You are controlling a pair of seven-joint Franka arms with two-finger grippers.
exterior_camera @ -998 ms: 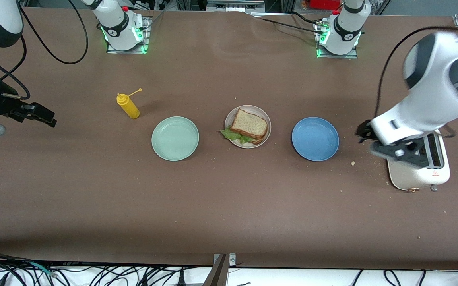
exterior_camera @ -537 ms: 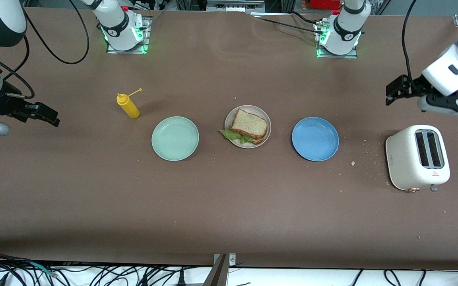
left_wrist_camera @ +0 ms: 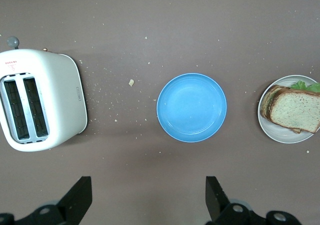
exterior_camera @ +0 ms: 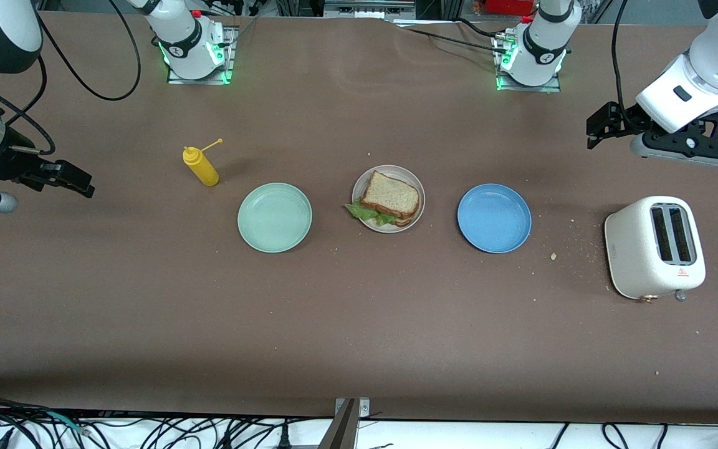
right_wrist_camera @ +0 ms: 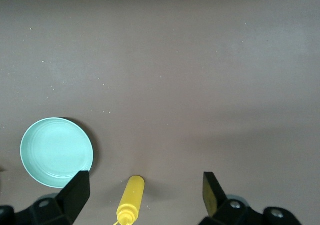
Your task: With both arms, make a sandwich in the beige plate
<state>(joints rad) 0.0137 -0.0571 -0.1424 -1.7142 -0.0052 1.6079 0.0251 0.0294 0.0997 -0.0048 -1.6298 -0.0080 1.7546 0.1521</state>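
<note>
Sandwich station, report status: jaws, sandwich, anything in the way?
Left gripper open, up at its table end. Right gripper open, up at its end. Sandwich assembled on beige plate. Nothing in the way.

The brown table [exterior_camera: 359,324] carries a mustard bottle [exterior_camera: 201,166], mint plate [exterior_camera: 275,217], beige plate [exterior_camera: 418,209], blue plate [exterior_camera: 494,217] and toaster [exterior_camera: 654,247].
</note>
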